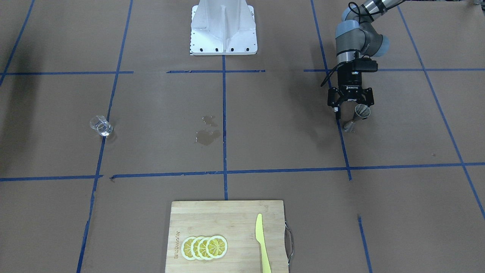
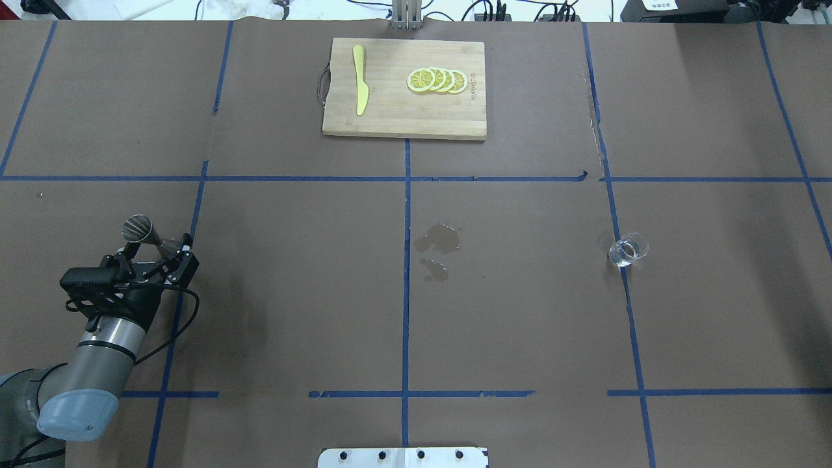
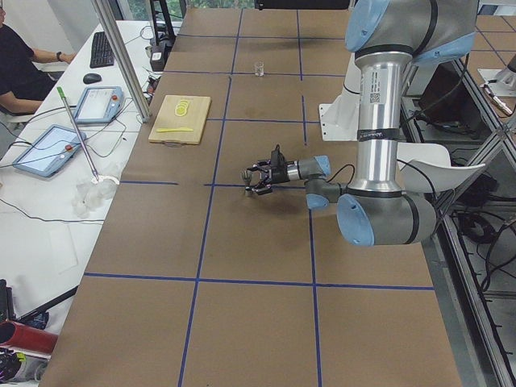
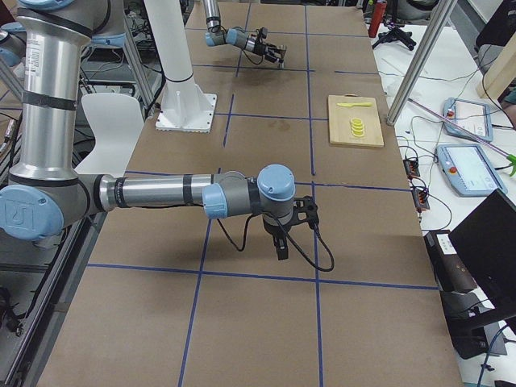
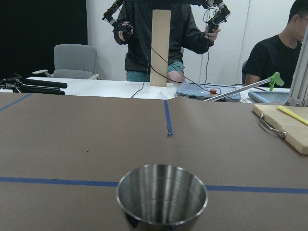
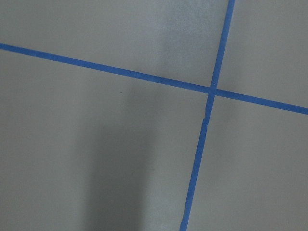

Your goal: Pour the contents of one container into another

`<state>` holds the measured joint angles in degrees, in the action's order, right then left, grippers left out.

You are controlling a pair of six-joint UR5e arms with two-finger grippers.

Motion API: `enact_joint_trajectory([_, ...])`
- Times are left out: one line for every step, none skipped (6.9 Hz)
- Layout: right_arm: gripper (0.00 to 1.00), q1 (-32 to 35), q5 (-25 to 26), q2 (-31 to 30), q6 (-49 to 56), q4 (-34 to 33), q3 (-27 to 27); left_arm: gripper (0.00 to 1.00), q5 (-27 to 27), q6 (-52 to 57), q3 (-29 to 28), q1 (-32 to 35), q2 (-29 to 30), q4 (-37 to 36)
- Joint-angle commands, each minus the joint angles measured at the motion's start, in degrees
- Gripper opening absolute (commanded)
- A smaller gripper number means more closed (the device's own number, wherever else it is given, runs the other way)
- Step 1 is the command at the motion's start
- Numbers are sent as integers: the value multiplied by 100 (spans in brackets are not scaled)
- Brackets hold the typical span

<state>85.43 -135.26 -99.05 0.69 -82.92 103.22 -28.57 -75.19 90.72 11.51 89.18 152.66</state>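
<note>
The clear glass cup (image 1: 101,126) (image 2: 628,250) stands alone on the brown table, on the robot's right side, with some clear liquid in it. On the robot's left side stands the steel hourglass jigger (image 1: 357,117) (image 2: 148,235), upright. My left gripper (image 1: 351,113) (image 2: 155,248) is low and level at the jigger, open, its fingers either side of the lower cone. The left wrist view shows the jigger's empty upper cup (image 5: 162,195) close at the bottom centre. My right gripper (image 4: 280,246) points down over bare table; it is open.
A wet stain (image 1: 207,135) (image 2: 439,242) marks the table's middle. At the edge far from the robot lies a wooden cutting board (image 1: 227,220) (image 2: 390,110) with lemon slices (image 1: 204,247) and a yellow knife (image 1: 261,242). People stand and sit beyond that edge.
</note>
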Motion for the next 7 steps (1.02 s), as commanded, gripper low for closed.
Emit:
enact_joint_trajectory([100,0,0,-1,-16,22,5,99,0,13,-63,0,65,1])
enact_joint_trajectory([100,0,0,-1,-16,30,32,99,0,13,-63,0,64,1])
enact_joint_trajectory([100,0,0,-1,-16,30,32,99,0,22,-194,0,73,1])
enact_joint_trajectory([100,0,0,-1,-16,30,32,99,0,13,-265,0,125,1])
enact_joint_trajectory([100,0,0,-1,-16,30,32,99,0,22,-318,0,135,1])
enact_joint_trajectory([100,0,0,-1,-16,30,32,97,0,22,-301,0,135,1])
enact_joint_trajectory([100,0,0,-1,-16,30,32,94,0,22,-301,9,126,9])
